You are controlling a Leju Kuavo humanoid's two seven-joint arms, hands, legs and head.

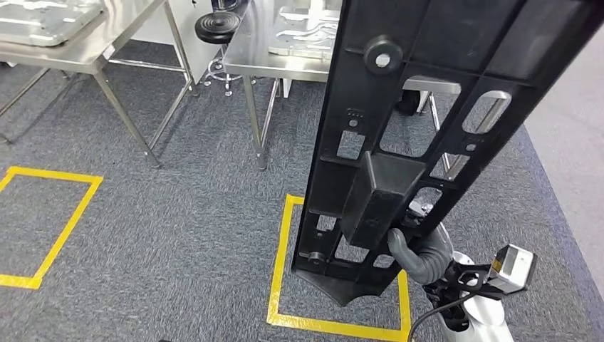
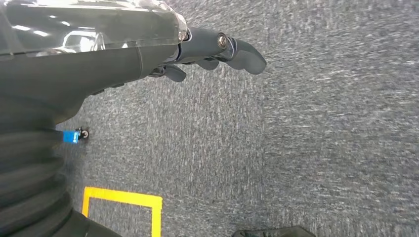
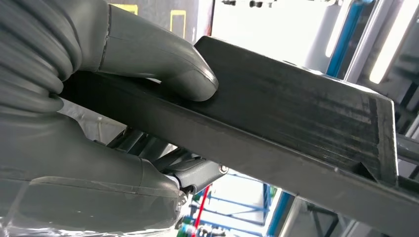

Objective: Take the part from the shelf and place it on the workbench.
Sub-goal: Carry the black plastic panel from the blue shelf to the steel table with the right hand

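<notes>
Grey carpet [image 1: 185, 214] with yellow taped squares [image 1: 285, 263] lay before steel workbenches [image 1: 285, 64] at the far side. A long black plastic frame part [image 1: 399, 135] stood nearly upright at right, gripped near its lower end by the right hand [image 1: 420, 253], thumb [image 3: 163, 64] pressed on it. The left hand [image 2: 207, 49] hung over carpet, fingers open, holding nothing.

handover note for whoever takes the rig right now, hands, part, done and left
Right hand: grips the black part at its raised block, thumb pressed on top; the part is held upright in front of the robot.
Left hand: holds nothing, fingers open, hanging over the grey carpet.
Done: the part is in hand, carried above a yellow floor square.
Left: reach the steel workbench ahead, which already carries metal plates, and set the part down on it.
</notes>
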